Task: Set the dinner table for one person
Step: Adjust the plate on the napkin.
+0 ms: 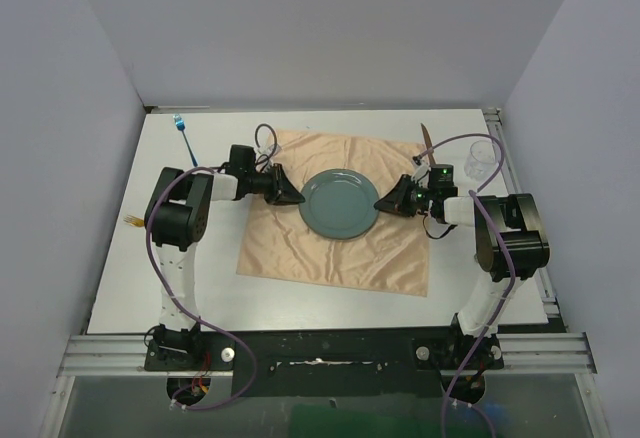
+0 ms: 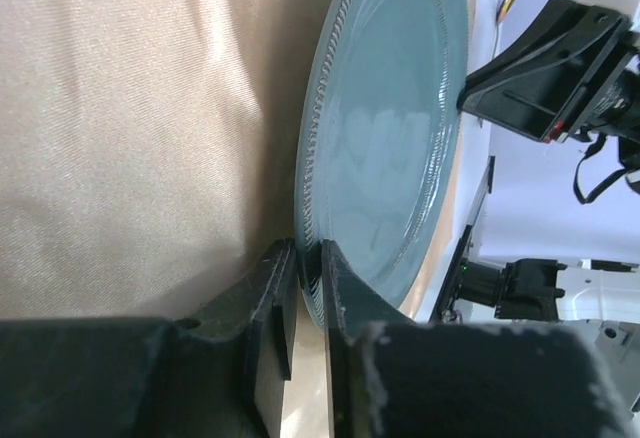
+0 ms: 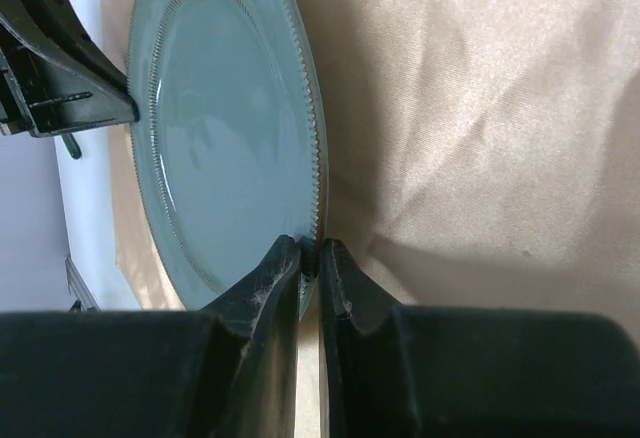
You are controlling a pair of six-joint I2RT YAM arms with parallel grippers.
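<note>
Plate placement is the step in hand, as I judge it. The teal plate point(image 1: 339, 203) is at the middle of the peach cloth point(image 1: 300, 253), which lies on the dinner table point(image 1: 200, 298). Your left gripper point(image 1: 292, 196) is clamped on the plate's left rim and your right gripper point(image 1: 385, 202) on the opposite rim; in both wrist views the fingers pinch the beaded edge. I cannot tell if the plate rests fully on the cloth. Before you release, bring both sides down level, so neither edge drops. Then part both pairs of fingers together and pull straight outward, low, without dragging the cloth. The glass point(image 1: 481, 158) and the knife point(image 1: 428, 138) wait at the far right, well apart.
</note>
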